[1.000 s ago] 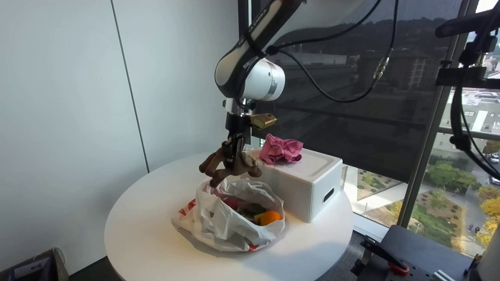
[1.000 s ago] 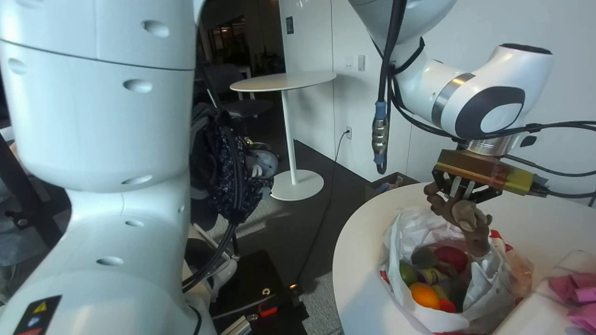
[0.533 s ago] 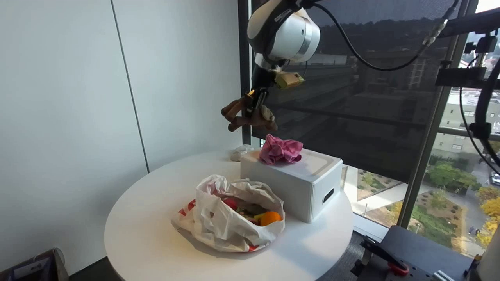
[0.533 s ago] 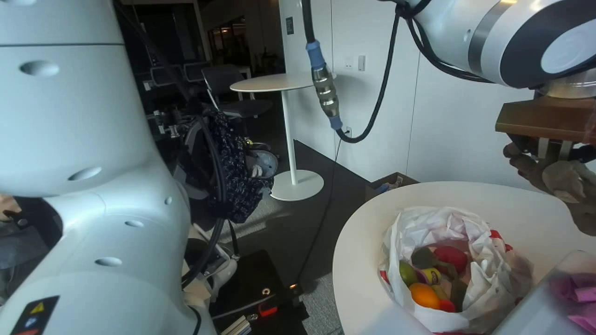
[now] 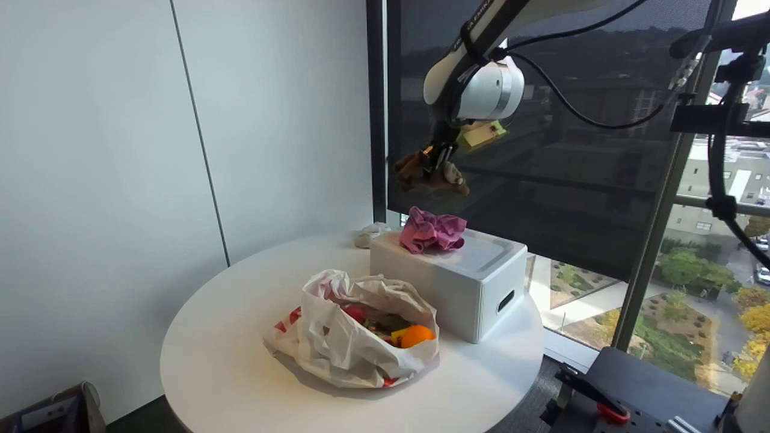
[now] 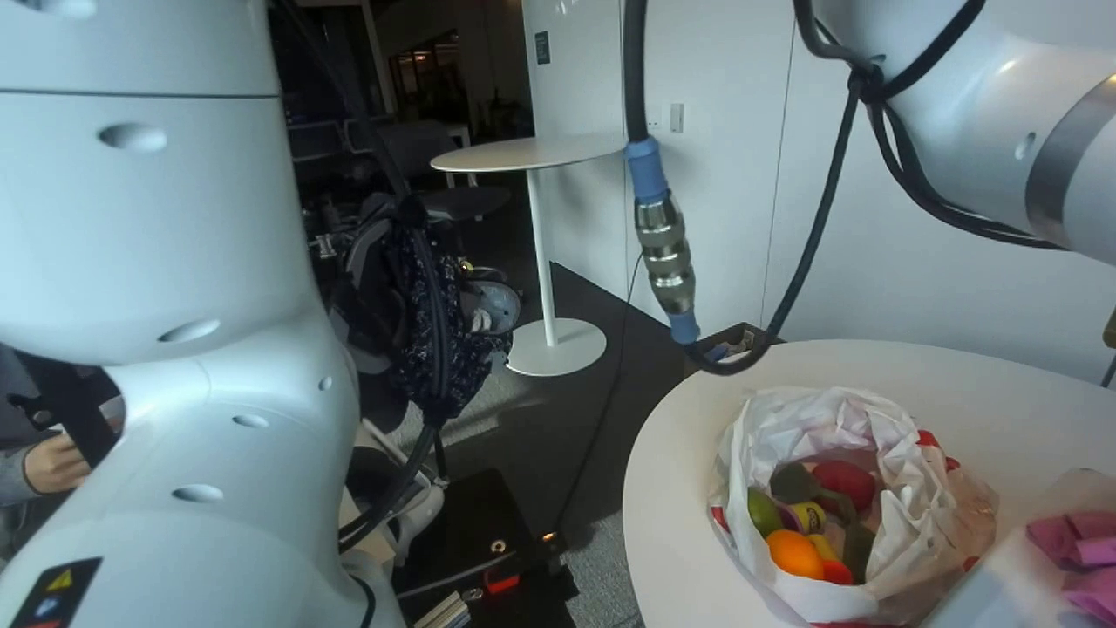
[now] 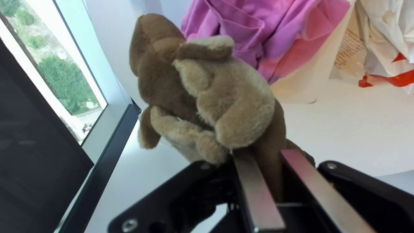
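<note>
A brown plush toy with cream fluffy parts (image 7: 242, 97) hangs from my gripper (image 7: 263, 154), whose two metal-faced fingers (image 7: 258, 197) are closed around a brown part of it. In an exterior view the toy (image 5: 415, 172) and the gripper (image 5: 438, 161) are in the air above a white box (image 5: 433, 294). Crumpled pink cloth (image 5: 430, 231) rests on the lid below them, apart from the toy. The wrist view shows that cloth (image 7: 284, 22) behind the toy. The other exterior camera has toy and fingers out of frame.
On the round white table (image 5: 240, 361), an open white plastic bag (image 5: 355, 349) holds an orange (image 6: 793, 554), a red item (image 6: 844, 485) and several other things. A small whitish object (image 5: 370, 234) lies at the back. Window and dark blind (image 5: 541, 180) stand behind the box.
With the toy still gripped, my gripper has risen from over the bag and moved right, over the box, in an exterior view. Elsewhere it has left the frame at the right edge.
</note>
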Robot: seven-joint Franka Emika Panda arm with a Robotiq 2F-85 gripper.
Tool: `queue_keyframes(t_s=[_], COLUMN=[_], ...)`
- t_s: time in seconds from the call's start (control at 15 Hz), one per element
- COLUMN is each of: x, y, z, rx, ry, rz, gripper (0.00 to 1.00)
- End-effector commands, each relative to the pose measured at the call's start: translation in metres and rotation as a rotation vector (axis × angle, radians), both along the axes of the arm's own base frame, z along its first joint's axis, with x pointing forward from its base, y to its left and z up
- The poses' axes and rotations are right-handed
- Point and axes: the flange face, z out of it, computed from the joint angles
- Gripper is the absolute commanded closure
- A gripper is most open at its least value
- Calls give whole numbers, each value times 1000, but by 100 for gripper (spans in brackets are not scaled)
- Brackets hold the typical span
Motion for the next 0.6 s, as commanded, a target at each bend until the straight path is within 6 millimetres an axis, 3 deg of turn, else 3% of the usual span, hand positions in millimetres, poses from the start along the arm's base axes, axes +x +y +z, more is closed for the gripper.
queue_keyframes(t_s=[0.0,0.27,0.53], x=[12,20,31], y=[-24,-43,-48], z=[-43,-101,-125], rx=[-20,-5,13], ry=[19,69,71], rz=[-78,-163,-217], gripper=[84,84,84])
